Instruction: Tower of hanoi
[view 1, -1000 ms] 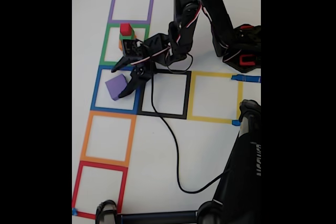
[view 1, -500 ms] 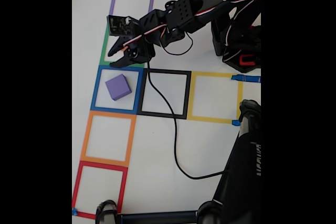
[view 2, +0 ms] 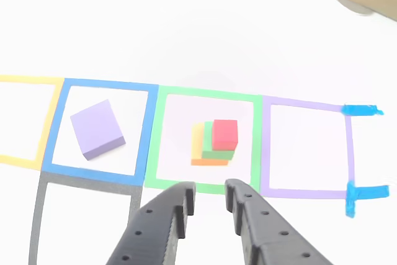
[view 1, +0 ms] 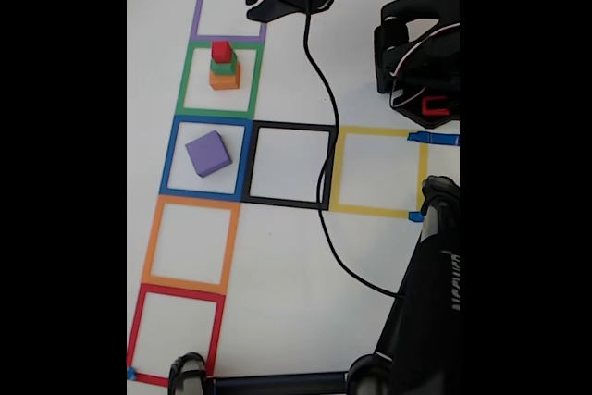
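1. Purple cube sat alone inside the blue tape square, turned askew.
2. Orange cube rested in the green tape square.
3. Green cube stacked on that.
4. Red cube topped the stack.
5. Tool hung above, fingers slightly apart, holding nothing.

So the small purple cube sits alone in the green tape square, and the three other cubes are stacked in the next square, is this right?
Not quite: the small purple cube sits alone in the blue tape square, as the fixed view shows. The three stacked cubes occupy the green tape square.
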`<state>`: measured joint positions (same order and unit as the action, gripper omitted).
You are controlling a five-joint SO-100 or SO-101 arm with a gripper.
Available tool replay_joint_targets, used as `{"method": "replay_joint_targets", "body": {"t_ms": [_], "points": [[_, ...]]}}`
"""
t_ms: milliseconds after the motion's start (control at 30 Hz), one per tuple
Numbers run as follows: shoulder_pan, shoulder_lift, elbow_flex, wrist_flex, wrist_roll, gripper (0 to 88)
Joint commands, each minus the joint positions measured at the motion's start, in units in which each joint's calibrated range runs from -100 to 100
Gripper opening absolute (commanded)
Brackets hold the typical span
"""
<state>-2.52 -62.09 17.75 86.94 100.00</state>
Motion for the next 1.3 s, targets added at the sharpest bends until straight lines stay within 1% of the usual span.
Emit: {"method": "replay_joint_targets", "body": {"t_ms": [0, 167, 267, 300, 367, 433, 600, 733, 933, 1133, 1267], "points": [[5.1, 3.84, -12.75, 5.53, 0.0, 1.1], [9.23, 3.84, -13.11, 5.21, 0.0, 1.1], [11.34, 0.69, -5.57, 1.8, 0.0, 3.1], [12.1, -1.49, -0.93, -0.87, 0.0, 5.3], [13.83, -5.69, 9.25, -8.07, 0.0, 13.5], [15.08, -9.08, 19.61, -16.33, 0.0, 19.0], [17.95, -11.26, 38.89, -35.04, 0.0, 24.6], [19.87, -9.97, 51.7, -52.61, 0.0, 25.9], [21.02, -1.33, 62.07, -74.15, 0.0, 26.8], [20.54, 7.87, 65.89, -87.99, 0.0, 27.0], [18.05, 15.79, 66.61, -97.47, 0.0, 27.3]]}}
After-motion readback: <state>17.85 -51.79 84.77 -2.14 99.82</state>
